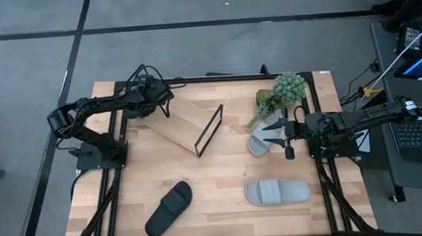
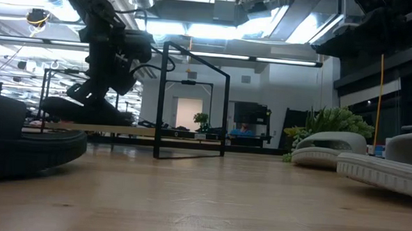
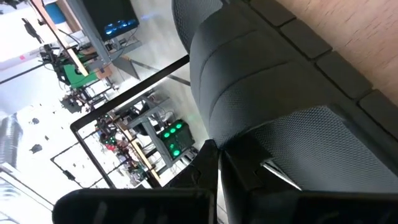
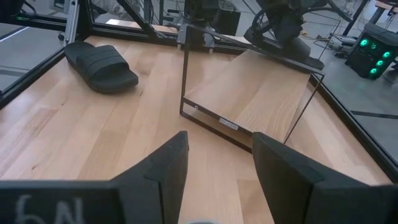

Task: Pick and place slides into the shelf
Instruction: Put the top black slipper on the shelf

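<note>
The shelf (image 1: 185, 123) stands slantwise at the table's far left, a wooden plank with black wire end loops. At its far-left end lies a black slide (image 4: 298, 46), sole down on the plank (image 2: 122, 130), with my left gripper (image 1: 150, 92) shut on it. A second black slide (image 1: 169, 209) lies on the table near the front. One grey slide (image 1: 277, 193) lies front right, another (image 1: 259, 140) beside the plant. My right gripper (image 1: 287, 139) hangs open next to that grey slide, nothing between its fingers (image 4: 168, 165). My left gripper pinches the edge of the black slide's wide strap (image 3: 249, 140) between its two shut fingers. The fingers slant down at it from the table's left side. The slide rests with its sole on the shelf's plank (image 3: 367, 31).
A green plant (image 1: 280, 91) stands at the far right of the table. A black metal frame (image 1: 118, 169) runs along the table's edges. Bare wood (image 1: 215, 177) lies between the shelf and the slides at the front.
</note>
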You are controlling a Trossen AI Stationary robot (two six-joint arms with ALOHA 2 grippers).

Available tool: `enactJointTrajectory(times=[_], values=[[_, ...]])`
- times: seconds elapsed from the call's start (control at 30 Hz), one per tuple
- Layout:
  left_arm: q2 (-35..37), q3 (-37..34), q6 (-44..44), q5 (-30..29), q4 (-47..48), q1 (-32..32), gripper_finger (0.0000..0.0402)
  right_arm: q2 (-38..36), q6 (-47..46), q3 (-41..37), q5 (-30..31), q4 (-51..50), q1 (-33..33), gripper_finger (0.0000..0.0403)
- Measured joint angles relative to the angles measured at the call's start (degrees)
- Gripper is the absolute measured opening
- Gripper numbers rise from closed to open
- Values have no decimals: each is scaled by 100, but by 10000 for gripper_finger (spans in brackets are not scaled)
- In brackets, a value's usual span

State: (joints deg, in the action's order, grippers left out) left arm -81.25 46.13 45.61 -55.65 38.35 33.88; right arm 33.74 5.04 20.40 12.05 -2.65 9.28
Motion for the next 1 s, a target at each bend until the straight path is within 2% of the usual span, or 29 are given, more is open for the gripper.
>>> enactJointTrajectory(times=[0.7,0.87,1.0], values=[[2,0,0,132,-27,292,0,1,-2,0,-2,6,0,180],[7,0,-81,657,3,298,1,0,-2,0,0,6,0,180],[7,0,-163,906,14,307,17,1,-2,0,-2,4,0,180]])
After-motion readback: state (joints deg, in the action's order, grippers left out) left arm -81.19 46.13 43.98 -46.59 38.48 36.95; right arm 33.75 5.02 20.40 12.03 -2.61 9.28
